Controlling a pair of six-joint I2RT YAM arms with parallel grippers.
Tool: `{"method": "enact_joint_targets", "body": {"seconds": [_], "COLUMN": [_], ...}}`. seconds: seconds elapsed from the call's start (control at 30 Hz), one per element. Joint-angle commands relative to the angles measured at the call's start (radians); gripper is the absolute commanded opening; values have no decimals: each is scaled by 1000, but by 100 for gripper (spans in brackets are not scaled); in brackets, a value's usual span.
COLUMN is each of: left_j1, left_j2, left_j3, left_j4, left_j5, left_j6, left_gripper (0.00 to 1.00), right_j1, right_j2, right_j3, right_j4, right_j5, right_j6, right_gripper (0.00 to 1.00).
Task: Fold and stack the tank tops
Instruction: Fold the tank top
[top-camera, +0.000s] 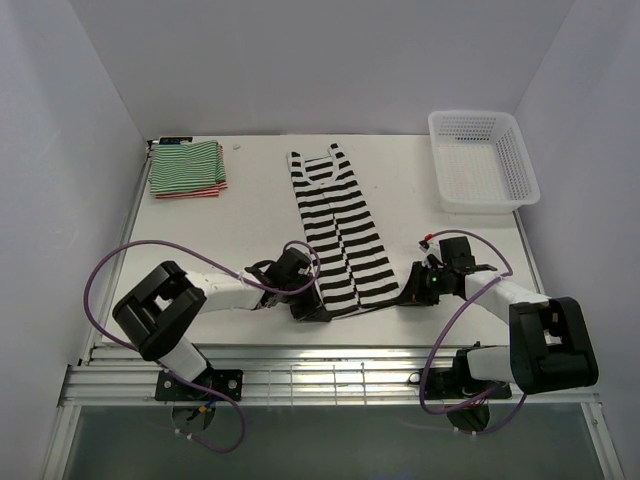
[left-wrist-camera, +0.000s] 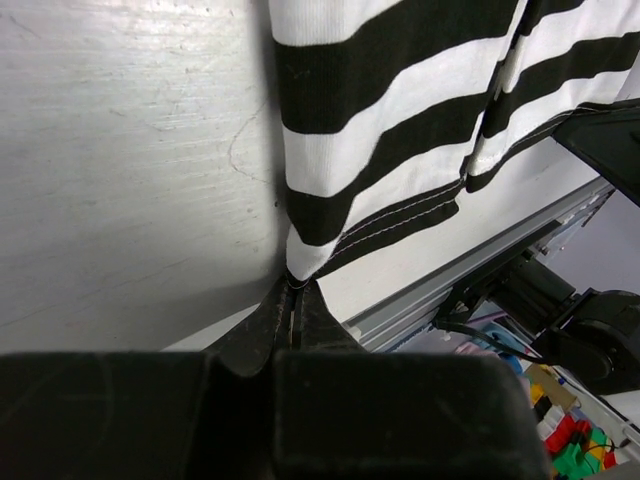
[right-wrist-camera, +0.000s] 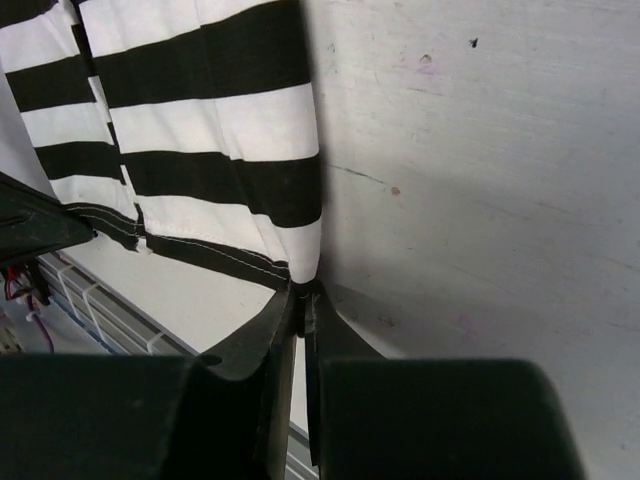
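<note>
Folding looks about two-thirds done: the green-and-white top (top-camera: 187, 158) sits folded on the red-and-white top (top-camera: 190, 192) at the far left corner of the table (top-camera: 250, 200). Only the black-and-white top (top-camera: 335, 235) is left, spread lengthwise in the middle. The left gripper (top-camera: 312, 310) and right gripper (top-camera: 408, 297) are each pinched tight on a near hem corner, so I judge its fold is just beginning.

A black-and-white tank top (top-camera: 335, 235) lies stretched out lengthwise on the middle of the desk (top-camera: 250, 210), straps far. A green-and-white top (top-camera: 187, 165) sits folded on a red-and-white top (top-camera: 190, 193), far left.
</note>
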Motion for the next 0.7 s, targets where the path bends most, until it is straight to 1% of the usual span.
{"method": "enact_joint_targets", "body": {"seconds": [0.0, 0.1, 0.2, 0.27, 0.33, 0.43, 0.53, 0.63, 0.67], "left_j1": [-3, -2, -3, -5, -5, -9, -9, -9, -9], "left_j2": [-43, -75, -130, -161, -201, -236, -247, -243, -241], "left_j3": [5, 6, -7, -26, -49, -58, -41, -14, -5], "left_j4": [-45, -75, -121, -132, -144, -161, -178, -200, -209], "left_j5": [-71, -57, -17, 9, 43, 64, 77, 72, 60], "left_j6": [22, 27, 25, 15, 4, -1, 24, 31, 33], "left_gripper": [0, 0, 0, 0, 0, 0, 0, 0, 0], "right_j1": [1, 12, 39, 69, 102, 144, 155, 155, 155], "right_j2": [-12, -80, -186, -262, -342, -425, -447, -419, -413], "right_j3": [-29, -40, -80, -106, -140, -147, -124, -80, -40], "right_j4": [-15, -61, -112, -164, -192, -208, -212, -225, -233], "right_j5": [53, 15, 1, -17, -30, -33, -24, -4, 22], "right_j6": [-13, -13, 7, 48, 111, 165, 198, 183, 176], "right_gripper": [8, 8, 8, 8, 8, 8, 8, 8, 8]}}
